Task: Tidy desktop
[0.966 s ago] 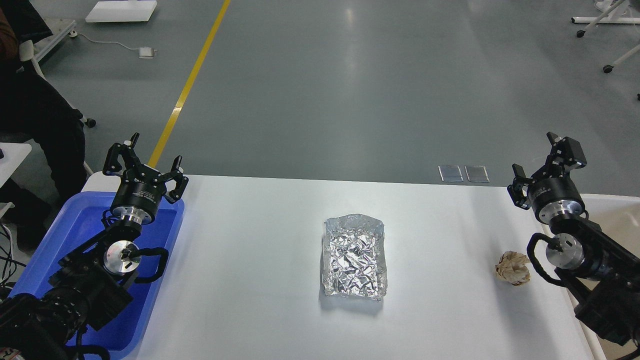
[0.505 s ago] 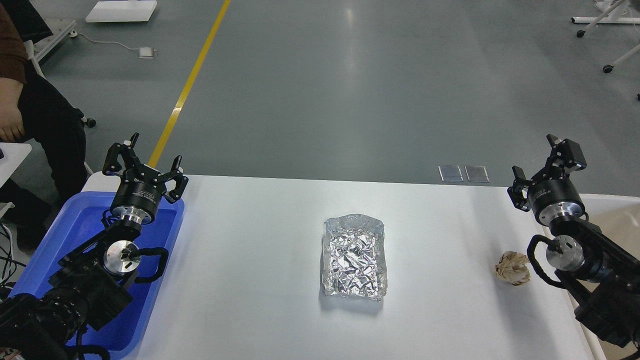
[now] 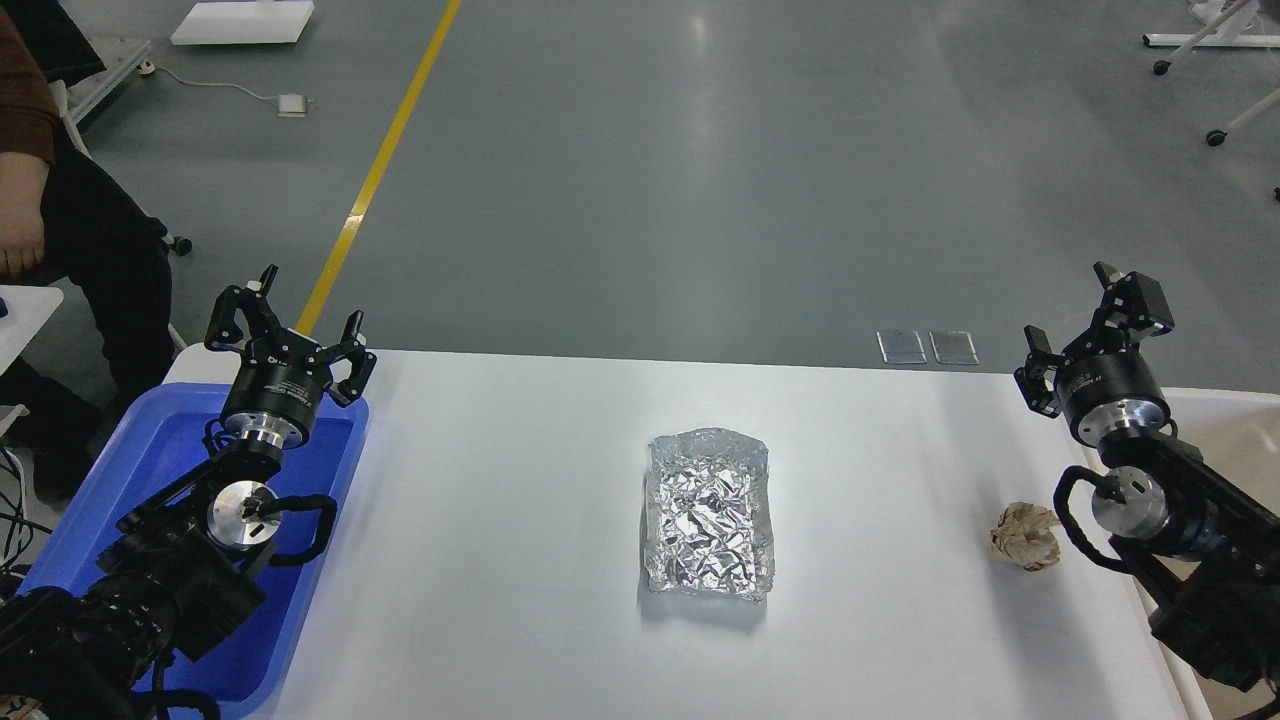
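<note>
— Overhead, what's on the desktop [image 3: 500, 480]?

— Two things. A crumpled foil tray [image 3: 710, 517] lies near the middle of the white top, long side running away from the camera. A wad of brownish paper [image 3: 1026, 536] sits well to its right, close to the right arm's elbow, apart from the foil.

— And the desktop itself?

— It fills the lower half of the view, from the blue tray [image 3: 150, 450] at its left edge to a beige bin [image 3: 1225, 430] at its right.

— Where are the arms?

— Both are raised at the sides, touching neither item. The left gripper [image 3: 287, 330] hangs over the far corner of the blue tray, jaws spread wide and holding nothing. The right gripper [image 3: 1085, 320] sits near the desktop's far right corner, beside the bin; its fingers look parted and hold nothing, though the angle is oblique, so the gap is hard to judge.

— Anything beyond the table?

— Grey floor with a yellow line [image 3: 380, 170], two small floor plates [image 3: 927, 347], and a seated person [image 3: 60, 230] partly cut off at the left edge.
</note>
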`<state>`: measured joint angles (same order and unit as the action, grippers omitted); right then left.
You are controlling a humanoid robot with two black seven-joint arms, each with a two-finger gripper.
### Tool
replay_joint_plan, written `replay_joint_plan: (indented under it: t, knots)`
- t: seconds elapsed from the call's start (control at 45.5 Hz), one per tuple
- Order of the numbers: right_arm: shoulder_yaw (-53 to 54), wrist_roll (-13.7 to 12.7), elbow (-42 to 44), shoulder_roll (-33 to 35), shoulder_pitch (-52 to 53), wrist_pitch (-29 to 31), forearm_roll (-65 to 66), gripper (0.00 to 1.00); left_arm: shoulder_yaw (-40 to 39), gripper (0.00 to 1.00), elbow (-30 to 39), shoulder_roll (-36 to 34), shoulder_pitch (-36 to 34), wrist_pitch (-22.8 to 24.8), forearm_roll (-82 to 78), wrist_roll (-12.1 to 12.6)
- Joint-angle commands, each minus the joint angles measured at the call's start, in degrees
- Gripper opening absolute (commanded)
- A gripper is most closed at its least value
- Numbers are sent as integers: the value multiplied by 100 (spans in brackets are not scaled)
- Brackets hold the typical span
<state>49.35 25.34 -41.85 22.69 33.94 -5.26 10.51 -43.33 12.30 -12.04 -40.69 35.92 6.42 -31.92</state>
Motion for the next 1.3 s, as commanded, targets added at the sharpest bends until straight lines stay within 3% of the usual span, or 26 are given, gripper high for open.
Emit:
replay_joint_plan:
  t: [0.0,0.922,1.054,1.273]
  knots:
    - [4,6,-16,-11,7,-1,4,99,0,100,0,0,0,-6,0,1]
    - [-118,-2,-60,68,297,25,4,99,0,100,0,0,0,2,0,1]
    - [-1136,-2,-60,402,683,78,30,99,0,100,0,0,0,2,0,1]
    - [-3949,-64,-69,947,1984,-107,302,99,0,100,0,0,0,2,0,1]
